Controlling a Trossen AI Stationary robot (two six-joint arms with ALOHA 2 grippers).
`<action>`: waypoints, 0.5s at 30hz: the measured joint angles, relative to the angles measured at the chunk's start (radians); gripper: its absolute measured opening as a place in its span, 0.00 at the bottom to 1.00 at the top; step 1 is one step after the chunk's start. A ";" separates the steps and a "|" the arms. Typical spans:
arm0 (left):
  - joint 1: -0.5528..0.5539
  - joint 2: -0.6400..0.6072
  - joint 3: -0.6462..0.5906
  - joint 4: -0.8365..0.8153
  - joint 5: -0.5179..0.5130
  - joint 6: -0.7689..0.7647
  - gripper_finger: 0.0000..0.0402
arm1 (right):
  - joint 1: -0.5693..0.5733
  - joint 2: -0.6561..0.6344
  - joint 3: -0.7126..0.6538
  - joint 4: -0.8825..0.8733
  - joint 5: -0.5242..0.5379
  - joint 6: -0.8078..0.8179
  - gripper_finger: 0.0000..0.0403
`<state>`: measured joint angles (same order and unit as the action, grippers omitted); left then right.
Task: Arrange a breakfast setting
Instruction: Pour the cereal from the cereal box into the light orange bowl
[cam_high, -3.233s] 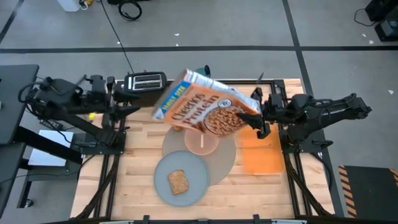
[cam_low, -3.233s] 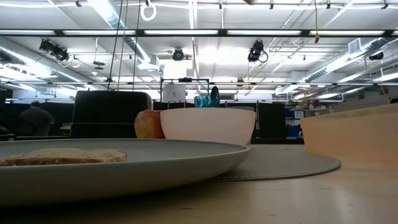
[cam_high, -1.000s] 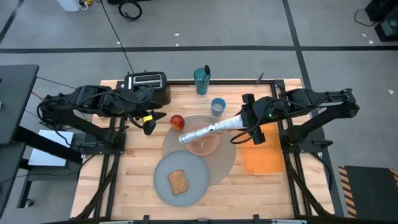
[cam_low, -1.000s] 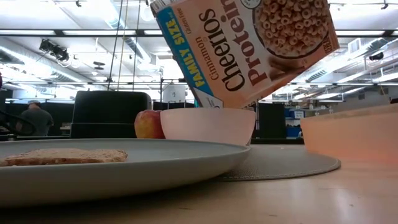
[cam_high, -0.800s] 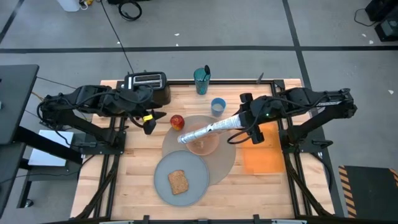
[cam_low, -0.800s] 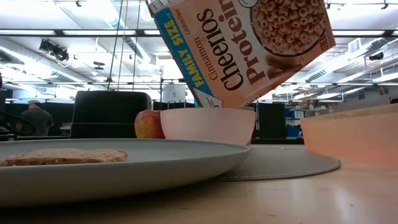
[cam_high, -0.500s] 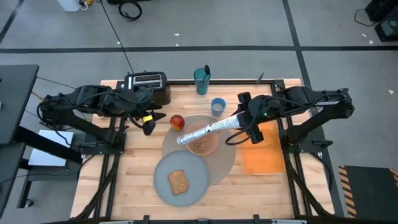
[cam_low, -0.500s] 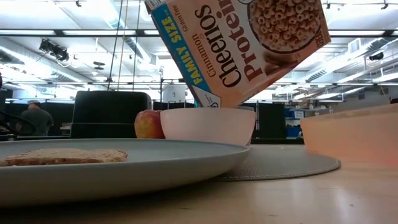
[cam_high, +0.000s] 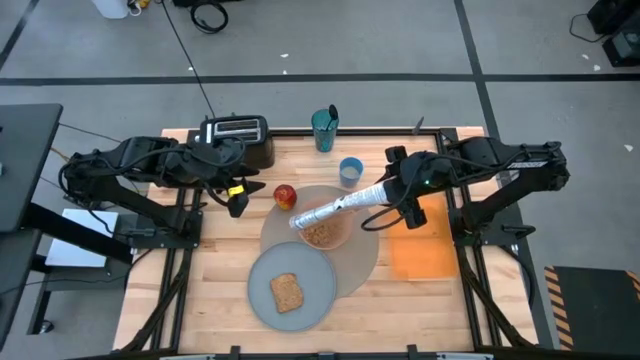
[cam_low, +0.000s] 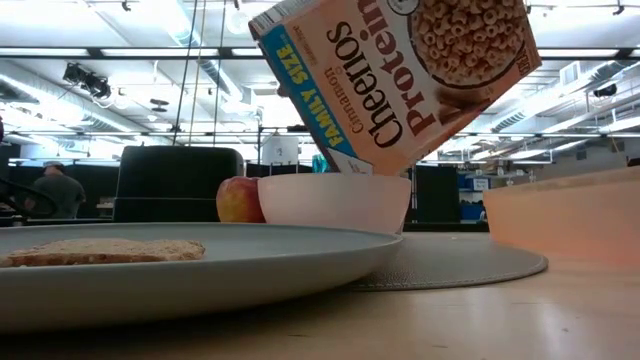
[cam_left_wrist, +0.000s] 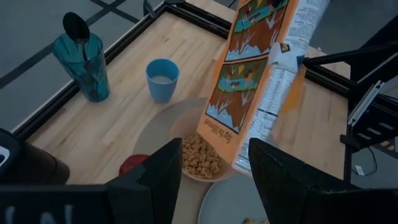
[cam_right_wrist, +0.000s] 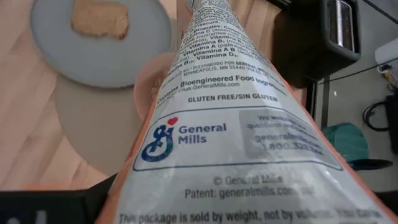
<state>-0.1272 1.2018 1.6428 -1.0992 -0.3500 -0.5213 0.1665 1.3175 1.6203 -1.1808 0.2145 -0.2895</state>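
right arm stretched in from the counter's right side, right pincer (cam_high: 392, 196) clamped on the tilted cereal box (cam_high: 335, 209), left arm folded at the left, left pincer (cam_high: 238, 203) fingers parted, holding nothing

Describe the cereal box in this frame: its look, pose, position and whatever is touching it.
The cereal box is an orange cardboard family-size Cheerios Protein carton with a blue side stripe and a bowl of cereal rings pictured on its front. The right gripper holds it at its raised end, tipped steeply so its printing reads upside down. Its open lower end hangs over the translucent pink bowl, which holds cereal. Whether box and bowl rim touch is unclear.
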 joint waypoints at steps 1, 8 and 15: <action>0.000 0.000 0.000 0.000 0.000 -0.001 0.48 | 0.000 -0.001 0.000 0.011 -0.015 0.008 0.57; 0.000 0.000 0.000 0.000 0.000 -0.018 0.48 | 0.007 -0.004 0.000 -0.002 -0.036 0.033 0.57; 0.000 0.000 0.000 0.000 0.000 -0.019 0.48 | 0.011 -0.012 0.000 -0.024 -0.054 0.078 0.57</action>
<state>-0.1272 1.2018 1.6428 -1.0989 -0.3500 -0.5407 0.1770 1.3052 1.6204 -1.2043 0.1603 -0.2116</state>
